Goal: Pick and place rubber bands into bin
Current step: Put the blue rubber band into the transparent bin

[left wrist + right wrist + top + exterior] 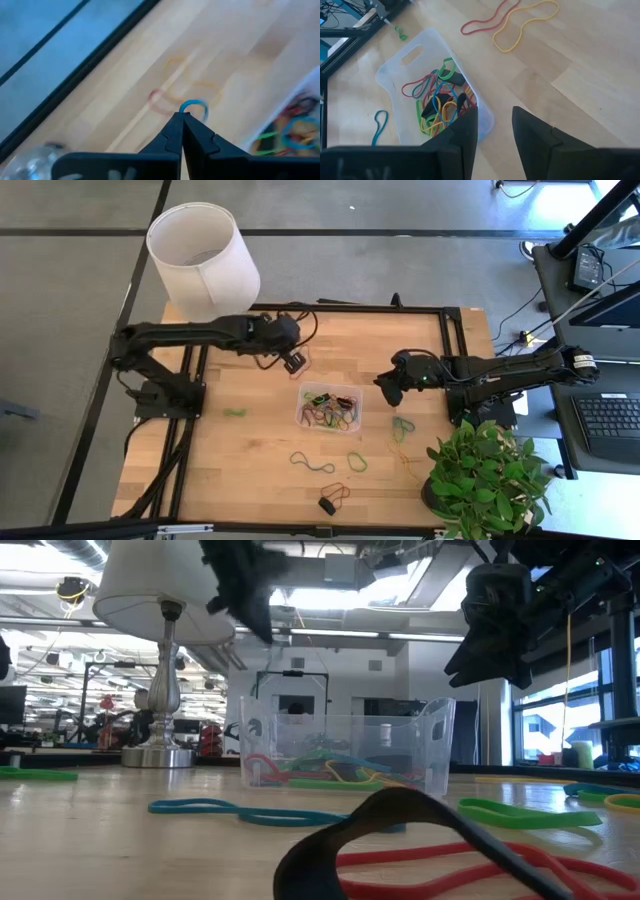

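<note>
Many rubber bands (329, 416), thin floppy loops in red, green, blue, yellow and black, lie heaped inside the bin (390, 75), a small clear plastic tub, shallow, with rounded corners and a handle slot. Others lie loose on the pale wood table (250, 460) around the bin: a teal twisted loop (312, 463), a green one (357, 461), a red-and-black pair (333, 496), a small green one (235, 412) well apart. Likely weightless, limp and grippy; best pinched across a single strand where it lifts off the wood. Left gripper (181, 131), just beside the bin's far side, fingers closed together on a small blue band (193, 106). Right gripper (494, 131), beside the bin, fingers parted narrowly, holding nothing. White lampshade (203, 260) and potted plant (488, 477) stand farther out.
</note>
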You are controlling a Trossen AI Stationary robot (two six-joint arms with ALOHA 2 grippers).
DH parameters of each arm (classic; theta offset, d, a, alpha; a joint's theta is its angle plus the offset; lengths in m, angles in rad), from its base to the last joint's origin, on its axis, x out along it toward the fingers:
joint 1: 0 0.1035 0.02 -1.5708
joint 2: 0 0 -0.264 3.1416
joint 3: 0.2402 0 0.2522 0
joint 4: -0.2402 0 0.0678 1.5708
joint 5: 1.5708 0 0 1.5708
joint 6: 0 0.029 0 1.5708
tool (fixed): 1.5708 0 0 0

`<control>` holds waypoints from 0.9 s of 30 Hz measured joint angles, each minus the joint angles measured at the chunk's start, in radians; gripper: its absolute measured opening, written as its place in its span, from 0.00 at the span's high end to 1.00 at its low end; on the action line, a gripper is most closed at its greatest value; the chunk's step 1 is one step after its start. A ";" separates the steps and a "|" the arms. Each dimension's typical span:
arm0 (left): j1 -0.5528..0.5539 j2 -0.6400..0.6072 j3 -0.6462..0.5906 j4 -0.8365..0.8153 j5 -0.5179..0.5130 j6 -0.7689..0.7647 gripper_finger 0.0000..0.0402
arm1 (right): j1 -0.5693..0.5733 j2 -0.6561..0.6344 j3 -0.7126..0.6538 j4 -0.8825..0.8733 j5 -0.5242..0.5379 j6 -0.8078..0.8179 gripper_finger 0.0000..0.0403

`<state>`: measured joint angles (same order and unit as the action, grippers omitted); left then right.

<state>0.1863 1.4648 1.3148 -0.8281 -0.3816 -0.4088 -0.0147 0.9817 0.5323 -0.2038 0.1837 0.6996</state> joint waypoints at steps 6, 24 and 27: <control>-0.121 -0.055 0.000 0.144 0.034 0.085 1.00 | 0.000 0.000 0.000 -0.004 0.000 -0.010 0.69; -0.371 0.184 0.000 0.233 -0.016 -0.050 1.00 | 0.000 0.000 0.000 -0.027 -0.002 -0.001 0.69; -0.370 0.257 0.000 0.232 0.081 -0.081 0.99 | 0.000 0.000 0.000 -0.028 -0.002 0.002 0.69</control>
<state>-0.1837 1.7221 1.3151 -0.5956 -0.3011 -0.4894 -0.0143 0.9817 0.5323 -0.2313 0.1818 0.7013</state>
